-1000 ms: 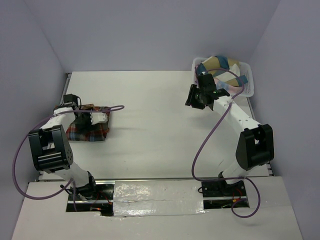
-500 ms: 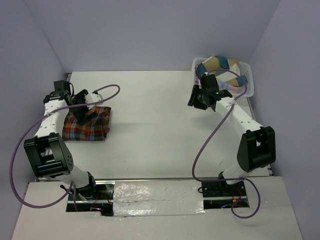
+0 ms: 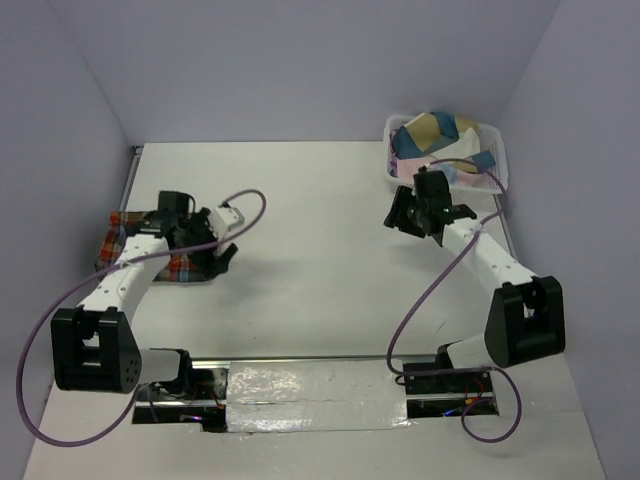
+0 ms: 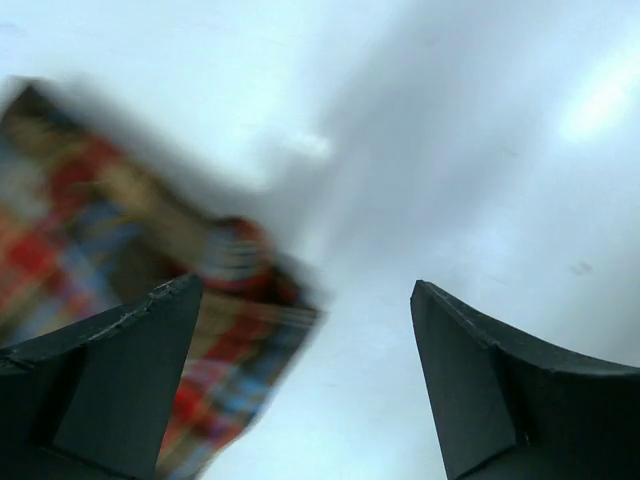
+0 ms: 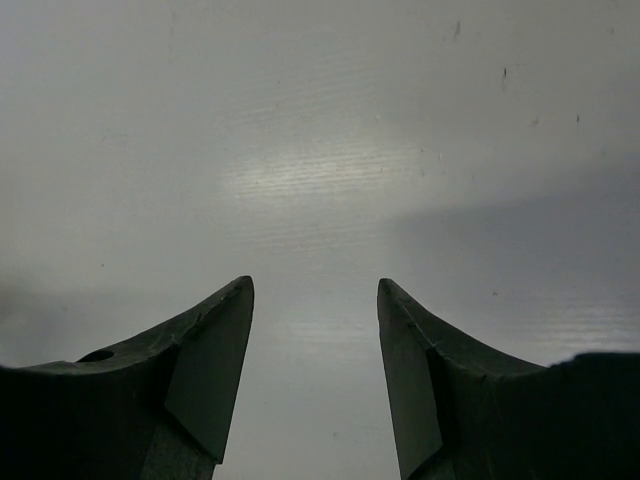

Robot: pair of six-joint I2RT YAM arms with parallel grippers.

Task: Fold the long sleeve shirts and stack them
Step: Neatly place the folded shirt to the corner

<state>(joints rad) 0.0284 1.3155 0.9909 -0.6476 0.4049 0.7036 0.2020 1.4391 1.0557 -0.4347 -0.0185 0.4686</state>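
Plainly, we see the left gripper spread wide with nothing in it, though its wrist view is blurred. The shirt lies folded on the table, just below and to the left of the fingers, one corner reaching toward the gap between them. From above, this gripper hangs at the shirt's right edge. They do not touch. The right gripper stands partly open over bare table, holding nothing, well apart from the shirt. Behind it sits the basket of cloth.
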